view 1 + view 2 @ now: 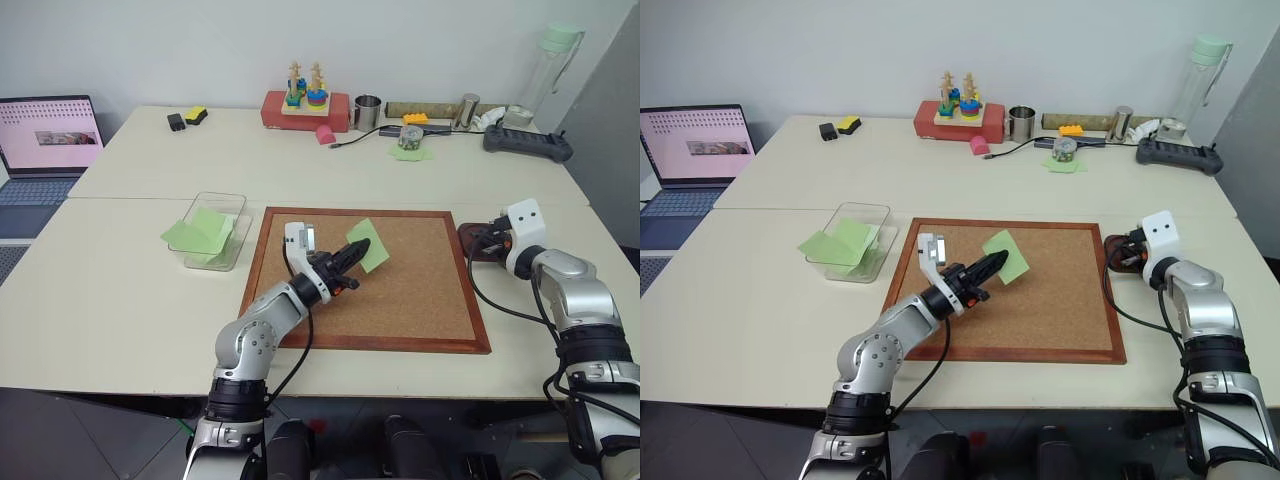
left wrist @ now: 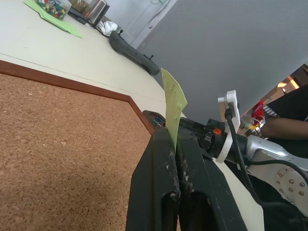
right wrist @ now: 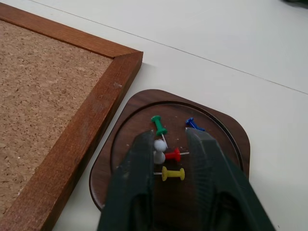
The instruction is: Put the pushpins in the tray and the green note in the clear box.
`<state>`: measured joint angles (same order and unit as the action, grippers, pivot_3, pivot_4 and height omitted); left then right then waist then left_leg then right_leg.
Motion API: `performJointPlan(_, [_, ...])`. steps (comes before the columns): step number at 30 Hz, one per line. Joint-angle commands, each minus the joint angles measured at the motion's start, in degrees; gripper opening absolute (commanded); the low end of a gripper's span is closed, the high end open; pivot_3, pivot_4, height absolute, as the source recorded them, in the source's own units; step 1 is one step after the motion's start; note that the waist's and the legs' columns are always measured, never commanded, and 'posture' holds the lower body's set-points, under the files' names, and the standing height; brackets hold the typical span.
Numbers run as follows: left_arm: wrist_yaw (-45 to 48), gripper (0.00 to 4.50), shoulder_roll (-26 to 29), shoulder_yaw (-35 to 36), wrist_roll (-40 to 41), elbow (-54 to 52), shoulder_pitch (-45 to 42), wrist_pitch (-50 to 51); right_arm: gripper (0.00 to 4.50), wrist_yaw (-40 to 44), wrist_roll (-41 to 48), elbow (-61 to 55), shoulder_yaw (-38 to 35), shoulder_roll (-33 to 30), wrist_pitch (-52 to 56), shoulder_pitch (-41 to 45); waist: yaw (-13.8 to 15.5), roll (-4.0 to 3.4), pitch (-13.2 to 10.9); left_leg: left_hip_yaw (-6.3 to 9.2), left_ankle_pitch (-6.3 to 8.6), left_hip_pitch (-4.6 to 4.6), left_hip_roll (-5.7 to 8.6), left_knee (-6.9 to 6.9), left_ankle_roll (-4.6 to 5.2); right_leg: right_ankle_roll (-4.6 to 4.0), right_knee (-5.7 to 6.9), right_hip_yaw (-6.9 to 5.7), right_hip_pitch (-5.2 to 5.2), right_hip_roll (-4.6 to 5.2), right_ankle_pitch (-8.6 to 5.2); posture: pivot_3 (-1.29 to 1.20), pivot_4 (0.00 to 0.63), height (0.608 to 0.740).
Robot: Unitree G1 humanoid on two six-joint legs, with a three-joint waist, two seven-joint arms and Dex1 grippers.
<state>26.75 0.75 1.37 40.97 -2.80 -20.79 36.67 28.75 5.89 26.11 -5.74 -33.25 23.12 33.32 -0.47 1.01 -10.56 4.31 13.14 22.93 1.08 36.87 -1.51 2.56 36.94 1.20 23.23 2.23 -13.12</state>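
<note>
Thin green note [image 2: 173, 103] pinched; pushpins [image 3: 172, 163] in tray [image 3: 226, 127].

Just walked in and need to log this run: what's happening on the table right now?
The left gripper is shut on the green note, holding it above the corkboard; it has not yet gone into the clear box, which already holds green slips. The right gripper hovers open over the tray beside the corkboard, where the red pushpin and yellow pushpin lie among other pins.
</note>
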Motion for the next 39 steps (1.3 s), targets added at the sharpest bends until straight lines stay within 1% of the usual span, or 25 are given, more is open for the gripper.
performJointPlan(1, [0.43, 0.0, -0.3, -0.64, -0.09, -3.04, 0.28, -0.92, 2.05, 0.02, 1.4, -2.13, -2.22, -0.7, 0.18, 1.69, -0.01, 0.0, 0.0, 0.0, 0.0, 0.0, 0.0, 0.0, 0.0, 0.14, 0.0, 0.0, 0.0, 0.0, -0.08, 0.0, 0.15, 0.74])
performJointPlan(3, [0.45, 0.0, -0.31, -0.65, -0.07, -3.33, 0.33, -0.87, 2.62, 0.29, 1.94, -3.43, -2.86, -1.18, 0.69, 1.73, -0.01, 0.0, 0.0, 0.0, 0.0, 0.0, 0.0, 0.0, 0.0, 0.16, 0.0, 0.0, 0.0, 0.0, -0.09, 0.0, 0.15, 0.74])
performJointPlan(5, [0.45, 0.0, -0.36, -0.53, -0.04, -3.61, 0.28, -0.82, 2.98, 0.54, 2.37, -4.26, -3.28, -1.56, 1.2, 1.82, -0.02, -0.01, 0.0, 0.0, 0.0, 0.0, 0.0, 0.0, 0.0, 0.16, 0.0, 0.0, 0.0, 0.0, -0.09, 0.0, 0.15, 0.74])
performJointPlan(9, [-0.17, 0.0, -0.05, -0.03, -0.1, -5.45, 0.21, -0.98, 4.01, 1.24, 3.47, -7.47, -4.28, -2.95, 2.71, 2.12, 0.01, -0.01, 0.0, 0.01, 0.0, 0.0, 0.0, 0.0, 0.0, 0.16, 0.0, 0.01, 0.0, 0.0, -0.09, 0.0, 0.15, 0.74])
performJointPlan(11, [-1.33, 0.0, 0.86, 0.66, -0.55, -8.09, 0.12, -1.19, 4.4, 2.91, 4.22, -9.75, -4.31, -4.0, 2.5, 2.73, -0.04, 0.0, 0.0, 0.01, 0.0, 0.0, 0.0, 0.0, 0.0, 0.16, 0.01, 0.0, 0.0, 0.0, -0.09, 0.0, 0.15, 0.74])
performJointPlan(12, [-1.94, 0.0, 1.38, 0.97, -0.88, -9.39, 0.09, -1.35, 4.47, 3.89, 4.56, -10.76, -4.27, -4.45, 2.15, 3.02, -0.08, -0.01, -0.01, 0.01, 0.0, 0.0, -0.01, 0.0, 0.0, 0.16, 0.01, 0.0, 0.0, 0.0, -0.09, 0.0, 0.15, 0.74])
performJointPlan(13, [-2.71, 0.0, 2.05, 1.27, -1.43, -10.8, 0.06, -1.58, 4.47, 5.83, 5.25, -12.36, -3.87, -4.95, 1.87, 3.2, -0.13, -0.01, -0.01, 0.01, 0.0, 0.0, -0.01, 0.0, 0.0, 0.17, 0.01, 0.0, 0.0, 0.0, -0.09, 0.0, 0.15, 0.74])
performJointPlan(17, [-8.84, 0.0, 5.47, 4.46, -5.87, -15.75, -0.04, -3.7, 4.47, 19.21, 10.64, -22.49, -0.53, -6.99, -0.72, 3.15, -0.51, -0.03, -0.07, 0.04, 0.0, -0.01, -0.04, -0.03, 0.0, 0.17, 0.0, -0.03, 0.0, -0.03, -0.1, 0.0, 0.15, 0.74])
performJointPlan(19, [-13.63, 0.0, 8.89, 7.46, -11.22, -16.44, -0.44, -5.72, 4.47, 25.18, 13.82, -28.12, 1.86, -7.67, 0.55, 3.97, -0.63, -0.02, -0.07, 0.07, 0.0, -0.01, -0.05, -0.04, 0.0, 0.18, -0.01, -0.06, -0.01, -0.03, -0.1, 0.0, 0.15, 0.74])
performJointPlan(21, [-16.85, 0.0, 13.39, 9.56, -16.62, -17.24, -0.36, -7.18, 4.47, 27.84, 16.49, -31.13, 3.3, -7.09, 2.76, 6.01, -1.19, -0.02, -0.1, 0.1, 0.0, -0.02, -0.08, -0.03, 0.0, 0.18, 0.0, -0.08, -0.01, -0.05, -0.1, 0.0, 0.15, 0.74])
performJointPlan(24, [-19.84, 0.0, 18.66, 11.59, -21.66, -18.58, 0.47, -6.95, 4.47, 29.81, 19.19, -33.25, 5.03, -5.98, 5.48, 8.69, -1.24, 0.03, -0.13, 0.15, 0.0, -0.03, -0.13, -0.02, 0.0, 0.17, 0.02, -0.15, -0.01, -0.08, -0.1, 0.0, 0.15, 0.74])
performJointPlan(27, [-21.37, 0.0, 21.51, 12.35, -24.44, -18.93, 1.02, -6.03, 4.47, 30.7, 20.33, -33.97, 6.15, -5.35, 6.99, 10.02, -0.97, 0.03, -0.13, 0.17, 0.0, -0.01, -0.11, -0.03, 0.0, 0.17, -0.02, -0.17, -0.02, -0.05, -0.1, 0.0, 0.15, 0.74])
performJointPlan(30, [-23.01, 0.0, 24.23, 14.24, -27.36, -16.36, 0.71, -4.67, 4.47, 31.55, 20.8, -33.99, 7.49, -4.52, 7.54, 10.98, -0.44, 0.11, -0.18, 0.22, 0.01, 0.04, -0.04, -0.02, -0.01, 0.16, -0.06, -0.19, -0.02, 0.04, -0.1, 0.0, 0.15, 0.74])
performJointPlan(36, [-22.11, 0.0, 25.51, 15.09, -28.03, -11.56, 0.54, -3.73, 4.47, 31.92, 21.46, -34.82, 8.71, -3.88, 8.35, 10.99, 0.03, 0.12, -0.19, 0.21, 0.01, 0.04, -0.02, -0.03, -0.01, 0.16, -0.05, -0.21, 0.0, 0.07, -0.1, 0.0, 0.15, 0.74])
performJointPlan(38, [-21.97, 0.4, 25.65, 15.57, -28.03, -10.1, 0.16, -3.63, 4.5, 31.86, 21.57, -35.31, 8.86, -3.83, 8.74, 10.67, 0.09, 0.12, -0.19, 0.22, 0.01, 0.04, -0.03, -0.03, -0.02, 0.15, -0.05, -0.22, 0.0, 0.07, -0.1, 0.0, 0.15, 0.74])
performJointPlan(39, [-21.52, 0.45, 25.74, 15.63, -27.7, -9.71, 0.01, -3.49, 4.5, 31.81, 21.58, -35.57, 8.86, -3.84, 8.91, 10.5, 0.12, 0.12, -0.19, 0.22, 0.01, 0.04, -0.03, -0.03, -0.02, 0.14, -0.05, -0.22, 0.01, 0.07, -0.09, 0.0, 0.15, 0.74])
